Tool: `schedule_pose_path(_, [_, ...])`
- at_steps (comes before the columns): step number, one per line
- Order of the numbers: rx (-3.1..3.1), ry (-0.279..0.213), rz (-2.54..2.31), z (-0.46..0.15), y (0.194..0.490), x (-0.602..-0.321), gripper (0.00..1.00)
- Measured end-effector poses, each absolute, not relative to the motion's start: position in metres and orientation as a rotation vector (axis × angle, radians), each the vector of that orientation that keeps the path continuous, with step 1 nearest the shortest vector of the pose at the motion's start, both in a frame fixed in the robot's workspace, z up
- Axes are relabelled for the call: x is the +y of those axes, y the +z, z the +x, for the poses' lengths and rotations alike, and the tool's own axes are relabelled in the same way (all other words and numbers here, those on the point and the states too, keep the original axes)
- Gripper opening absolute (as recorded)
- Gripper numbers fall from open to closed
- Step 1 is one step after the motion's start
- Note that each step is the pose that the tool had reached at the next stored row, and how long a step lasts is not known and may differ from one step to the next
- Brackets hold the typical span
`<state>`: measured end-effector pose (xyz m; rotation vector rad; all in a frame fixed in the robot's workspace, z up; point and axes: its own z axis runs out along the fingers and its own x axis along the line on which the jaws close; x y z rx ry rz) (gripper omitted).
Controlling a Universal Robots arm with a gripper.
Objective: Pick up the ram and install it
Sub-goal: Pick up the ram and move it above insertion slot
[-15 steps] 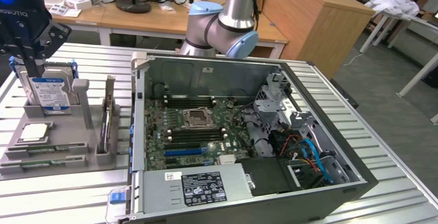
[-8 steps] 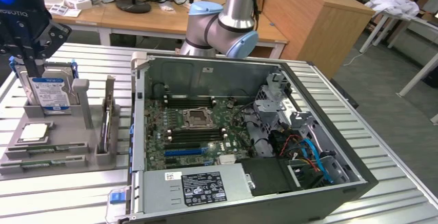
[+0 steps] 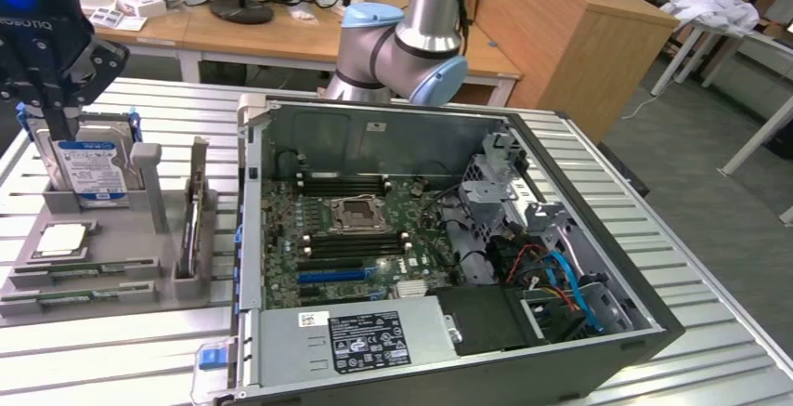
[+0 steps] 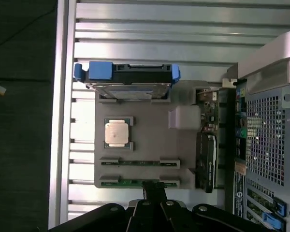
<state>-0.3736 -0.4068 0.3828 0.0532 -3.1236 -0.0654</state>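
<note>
In the exterior view, the gripper [image 3: 56, 99] hung above a grey tray [image 3: 122, 239] at the exterior view's left, beside an open computer case [image 3: 619, 341]. The ram [image 3: 77, 298] lay in the tray's outermost slot. In the wrist view, the gripper [image 4: 153, 187] had its fingers pressed together, with the tips over the ram [image 4: 125, 182]. Whether they touched it could not be told.
</note>
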Motion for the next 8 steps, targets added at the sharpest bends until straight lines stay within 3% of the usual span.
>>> schedule_pose_path(8, [-3.109,-0.063,0.279,-0.3736,0.3821,-0.4068,0.11])
